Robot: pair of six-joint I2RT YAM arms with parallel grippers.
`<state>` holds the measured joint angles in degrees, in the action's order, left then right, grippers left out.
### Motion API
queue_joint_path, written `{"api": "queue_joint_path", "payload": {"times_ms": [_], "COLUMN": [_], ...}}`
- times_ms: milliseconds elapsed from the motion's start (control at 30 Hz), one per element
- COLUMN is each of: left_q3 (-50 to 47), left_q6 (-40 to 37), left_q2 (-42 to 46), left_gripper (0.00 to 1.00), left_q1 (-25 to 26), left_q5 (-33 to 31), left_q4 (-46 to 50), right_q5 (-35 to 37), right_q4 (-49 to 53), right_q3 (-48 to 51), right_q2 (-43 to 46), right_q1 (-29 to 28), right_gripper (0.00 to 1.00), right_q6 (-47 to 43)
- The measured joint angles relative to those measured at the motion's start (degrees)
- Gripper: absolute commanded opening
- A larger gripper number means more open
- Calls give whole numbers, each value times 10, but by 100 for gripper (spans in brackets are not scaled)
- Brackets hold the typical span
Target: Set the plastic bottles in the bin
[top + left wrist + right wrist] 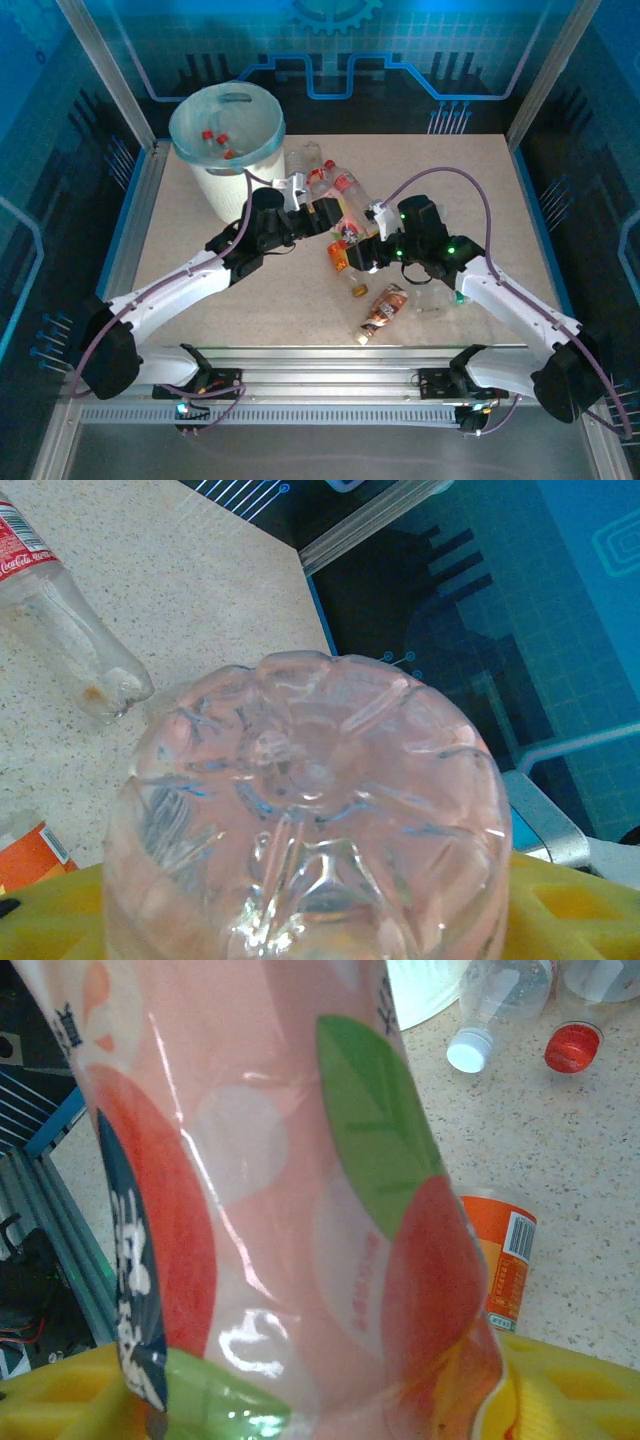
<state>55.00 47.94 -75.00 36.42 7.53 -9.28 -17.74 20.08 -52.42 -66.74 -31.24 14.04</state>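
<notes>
A pink-labelled bottle (pixel 300 1210) is seen between the jaws of the right tool (pixel 310 1400); a grip cannot be told. The same bottle's clear base (pixel 310 810) is between the part-open jaws of the left tool (pixel 310 920). Red-capped bottles (pixel 222 141) are seen inside the bin (pixel 215 185), far left on the desk (pixel 450 160).

Table (pixel 290 312): speckled beige top, flat and matte. Blue strip (pixel 128 215) runs along its left edge. Silver rails (pixel 330 362) lie across the near edge. Slanted aluminium posts (pixel 100 65) stand at both back corners. Walls (pixel 420 40): blue panels printed with circuit lines. Gear emblem (pixel 337 14) sits top centre on the back one. Light is cool with a blue cast and soft glare on the panels.
</notes>
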Motion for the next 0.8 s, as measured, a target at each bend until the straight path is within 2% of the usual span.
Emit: {"api": "queue_joint_path", "payload": {"times_ms": [167,400,633,800], "left_q3": [0,40,201,342], "left_q6": [-8,-51,-141,-238], "left_q2": [21,59,75,70], "left_gripper": [61,61,61,60], "left_q1": [-12,-48,-123,-178], "left_q5": [-12,-29,-36,-56], "left_q4": [20,94,187,227], "right_q5": [10,9,8,8], "right_q4": [1,6,-3,-15], "right_q3": [-1,-33,-95,-143], "right_q2": [19,37,45,30], "right_q1": [-3,-3,-15,-41], "right_gripper": [93,98,98,97], "right_q6": [4,17,31,35]}}
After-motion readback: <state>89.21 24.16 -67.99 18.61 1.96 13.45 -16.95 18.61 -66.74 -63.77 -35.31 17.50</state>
